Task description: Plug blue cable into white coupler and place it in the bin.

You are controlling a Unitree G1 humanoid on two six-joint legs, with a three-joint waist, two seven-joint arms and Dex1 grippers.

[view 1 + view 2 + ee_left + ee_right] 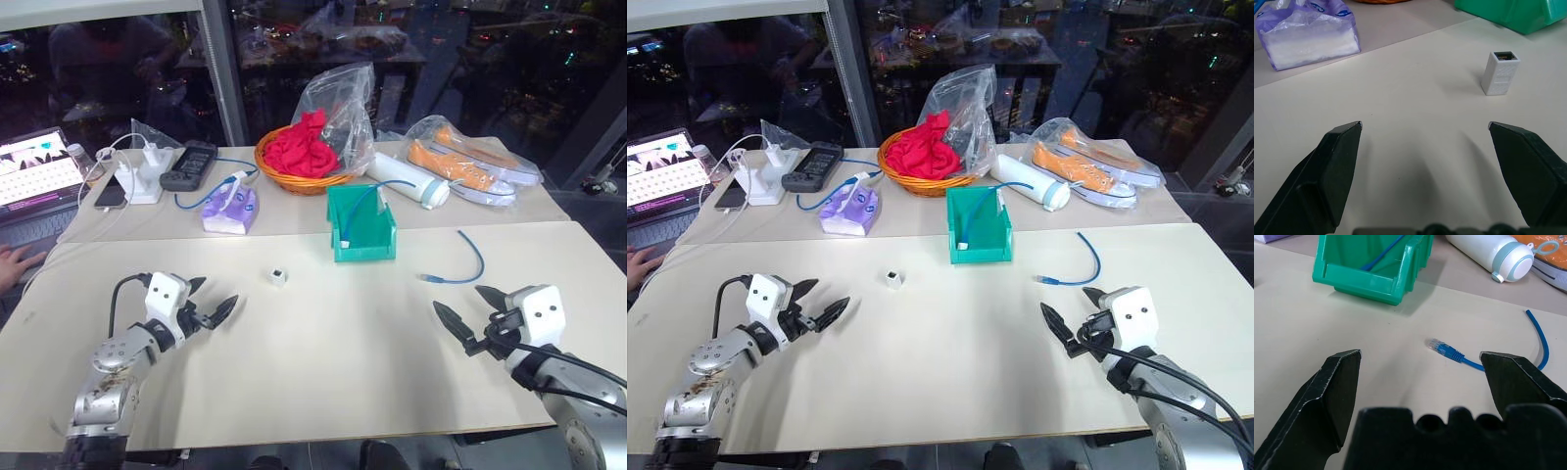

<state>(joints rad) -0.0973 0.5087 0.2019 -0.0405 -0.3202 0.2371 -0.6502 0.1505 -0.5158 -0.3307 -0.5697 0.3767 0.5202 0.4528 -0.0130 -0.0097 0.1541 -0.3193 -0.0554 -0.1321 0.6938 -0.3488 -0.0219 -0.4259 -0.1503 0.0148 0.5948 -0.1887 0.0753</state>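
On the left, the robot's left gripper (214, 315) hovers just over the pale tabletop (323, 362) with its black jaws spread wide and nothing between them. Ahead of it and a little to its right stands the small white plastic cube of the coupler (278, 276), upright, its dark socket facing up; in the left wrist view it sits beyond the right-hand jaw tip, not yet between the two. This arm is plainly the nearer one to the white coupler (1500, 73).

Further back, in the middle, the teal-green plastic bin (361, 227) sits with its low front toward the robot; another blue lead runs into it from behind.

Right of the bin lies the short, thin light-blue network cable (466, 264), curving on the tabletop. Its long axis runs roughly away from the robot, with the clear plug end turned in toward the middle of the tabletop. The right gripper (462, 321) is just short of it, jaws also spread wide and empty, and the plug lies forward of them, near the right-hand jaw in the right wrist view (1449, 352).

So I'd judge each arm takes its own side: left forward and slightly right for the coupler, right straight forward for the plug end.
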